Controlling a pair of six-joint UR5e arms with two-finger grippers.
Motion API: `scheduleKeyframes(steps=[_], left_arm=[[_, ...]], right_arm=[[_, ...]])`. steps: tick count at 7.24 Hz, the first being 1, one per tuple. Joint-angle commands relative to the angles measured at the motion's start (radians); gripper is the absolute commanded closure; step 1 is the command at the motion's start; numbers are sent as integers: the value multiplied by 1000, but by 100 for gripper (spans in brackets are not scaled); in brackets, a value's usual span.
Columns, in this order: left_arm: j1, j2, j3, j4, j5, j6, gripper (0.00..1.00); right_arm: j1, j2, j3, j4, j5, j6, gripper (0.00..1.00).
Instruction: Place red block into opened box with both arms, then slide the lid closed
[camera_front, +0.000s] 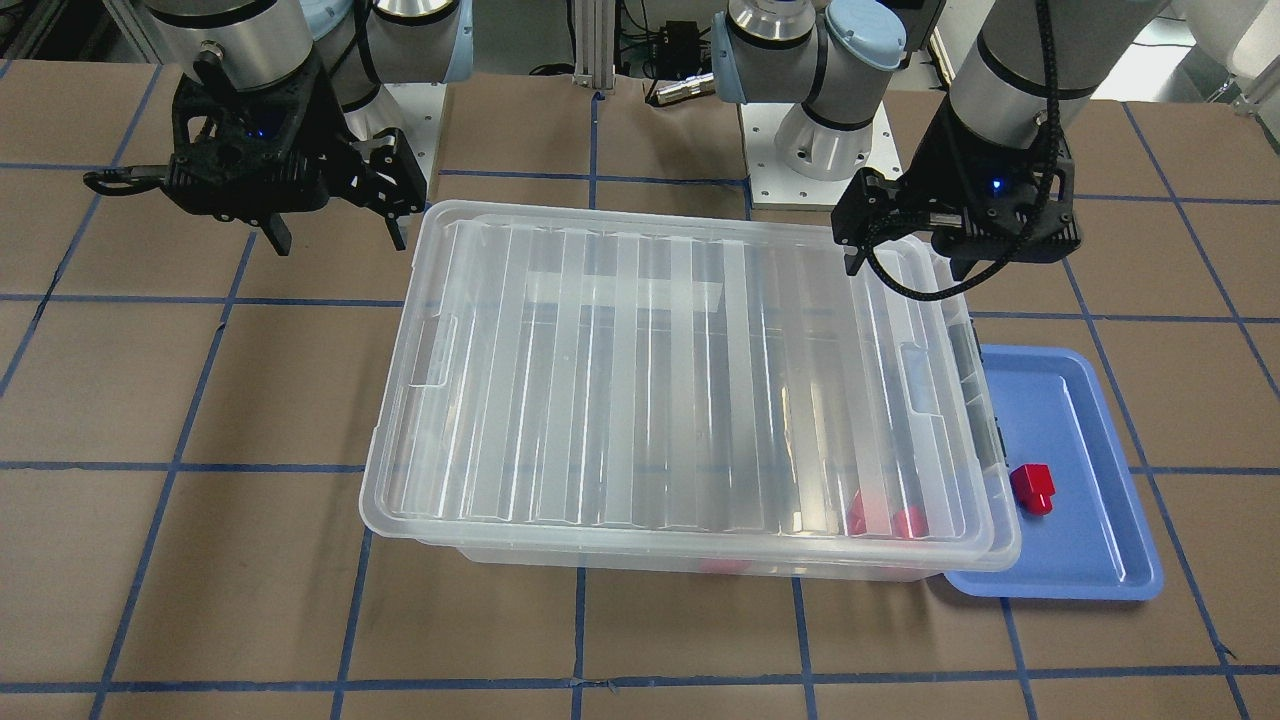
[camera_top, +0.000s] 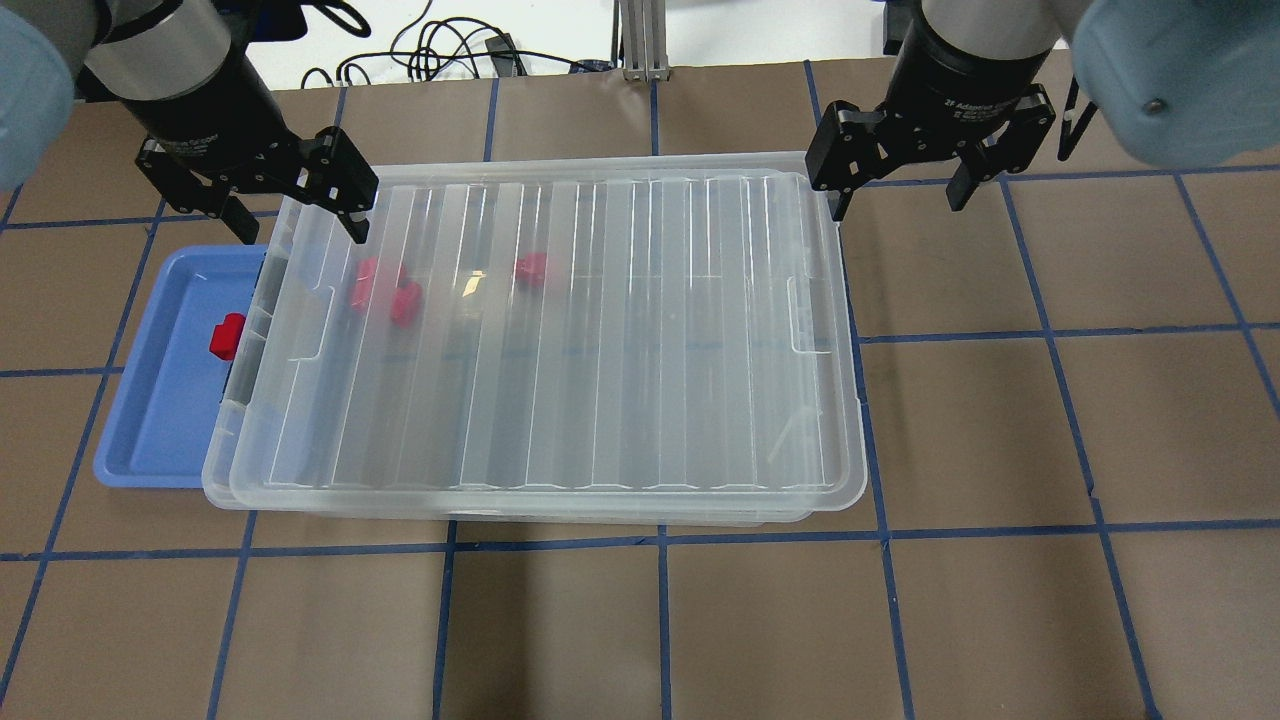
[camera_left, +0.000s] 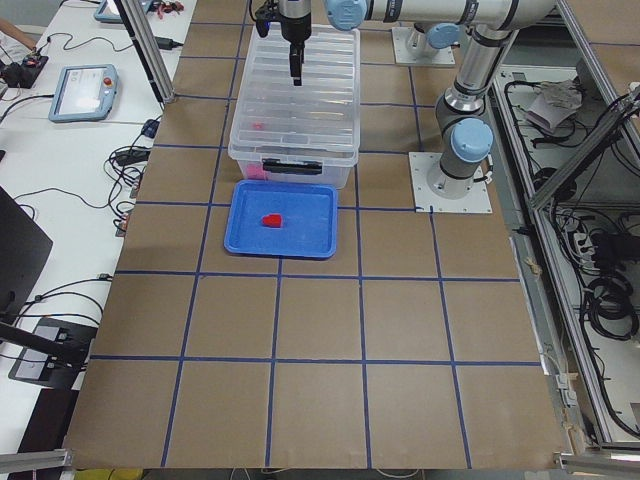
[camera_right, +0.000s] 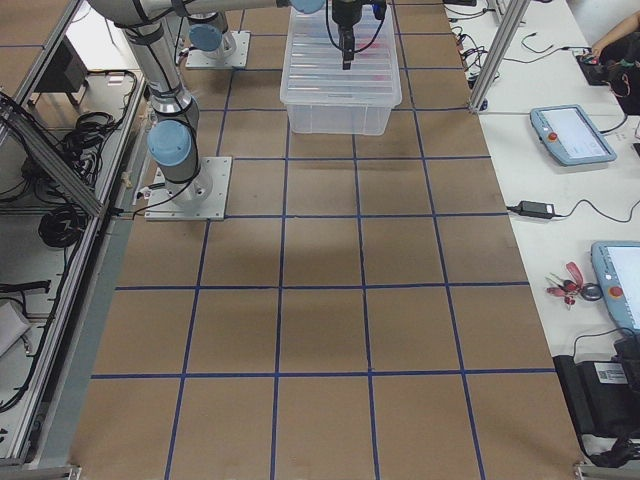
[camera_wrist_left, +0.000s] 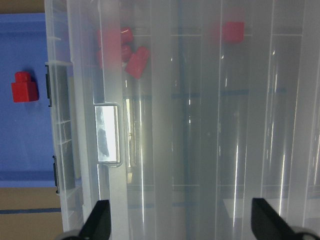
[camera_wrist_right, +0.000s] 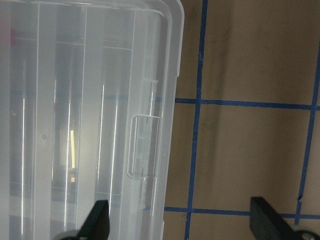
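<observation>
The clear box (camera_top: 222, 480) sits mid-table with the ribbed lid (camera_top: 600, 340) lying over nearly all of it; only a narrow strip at its tray end shows. One red block (camera_top: 227, 336) (camera_front: 1032, 488) (camera_wrist_left: 24, 87) lies on the blue tray. Several more red blocks (camera_top: 385, 290) (camera_wrist_left: 122, 50) show through the lid inside the box. My left gripper (camera_top: 297, 215) (camera_front: 905, 265) (camera_wrist_left: 180, 225) hangs open and empty over the lid's far corner at the tray end. My right gripper (camera_top: 897, 195) (camera_front: 335, 235) (camera_wrist_right: 182, 225) hangs open and empty just past the opposite end of the box.
The shallow blue tray (camera_top: 150, 420) (camera_front: 1080, 540) lies against the box's end on my left, partly under its rim. Brown table with blue tape lines lies all around. Arm bases (camera_front: 810, 150) stand behind the box.
</observation>
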Motion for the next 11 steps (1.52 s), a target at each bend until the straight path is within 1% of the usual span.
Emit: scheduleKeyframes(steps=[1,3,4,5,6,7,8,11], left_arm=[[0,0,0,1,0,0,0],[0,-2,0,1,0,0,0],[0,-2,-2,1,2,0,0],[2,-2,0,3,2,-2,0],[2,-3,-2,3,2,-2,0],[2,-3,0,3,2,-2,0],[2,-3,-2,3,3,0,0],[2,-11,0,18,3,-2,0]], right_arm=[[-5,0,0,3,0,-1,0],[-3,1,6,-8,3,4,0],[0,12,29,-9,3,10,0],[0,23,84,-34,7,10,0],[0,61,159,-136,4,2,0],[0,98,237,-272,1,2,0],[-3,118,271,-342,0,-2,0],[-8,119,278,-347,-25,-4,0]])
